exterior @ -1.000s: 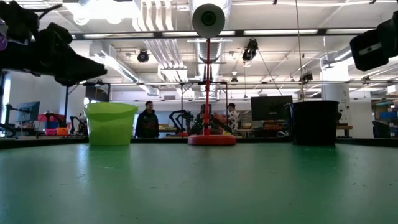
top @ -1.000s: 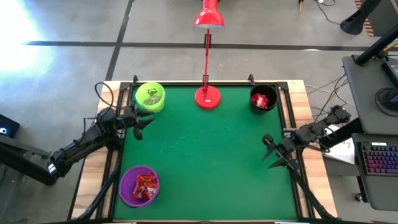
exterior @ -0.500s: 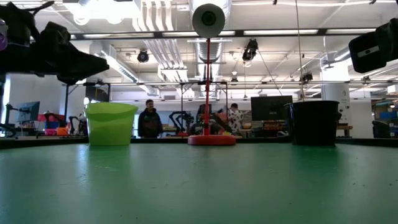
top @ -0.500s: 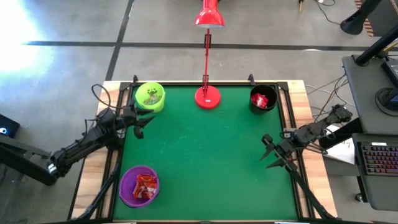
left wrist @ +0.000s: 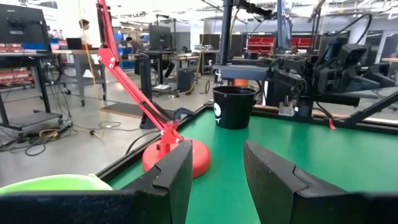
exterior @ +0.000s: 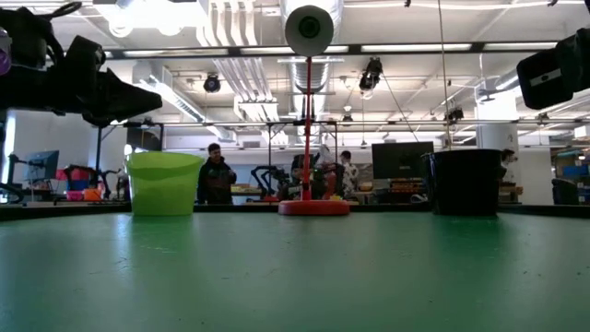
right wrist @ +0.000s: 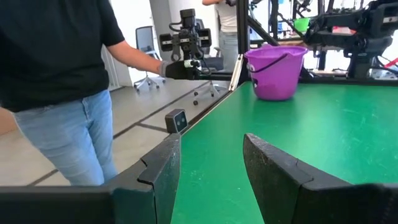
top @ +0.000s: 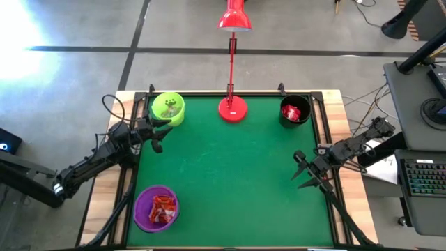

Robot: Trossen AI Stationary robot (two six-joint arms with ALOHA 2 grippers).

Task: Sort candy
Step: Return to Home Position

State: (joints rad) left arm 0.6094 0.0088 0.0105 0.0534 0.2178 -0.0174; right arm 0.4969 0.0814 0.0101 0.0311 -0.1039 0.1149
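The candy lies in three cups on the green table. Red and orange pieces [top: 162,208] are in the purple cup [top: 143,209] at the near left. Greenish pieces [top: 169,109] are in the lime-green cup [top: 168,97] at the far left. Red pieces [top: 293,111] are in the black cup [top: 282,118] at the far right. I see no loose candy on the table. My left gripper [top: 162,134] is open and empty, above the table just near of the lime-green cup [left wrist: 50,183]. My right gripper [top: 298,169] is open and empty at the right edge.
A red desk lamp stands with its base [top: 232,109] at the middle of the far edge, its arm leaning back over the edge. A person [right wrist: 62,81] in a dark shirt and jeans stands beside the table. A raised black frame [top: 324,132] borders the green mat.
My left gripper has drifted a little toward the far edge, closer to the lime-green cup, still open. My right gripper has kept still. People in the room behind have shifted.
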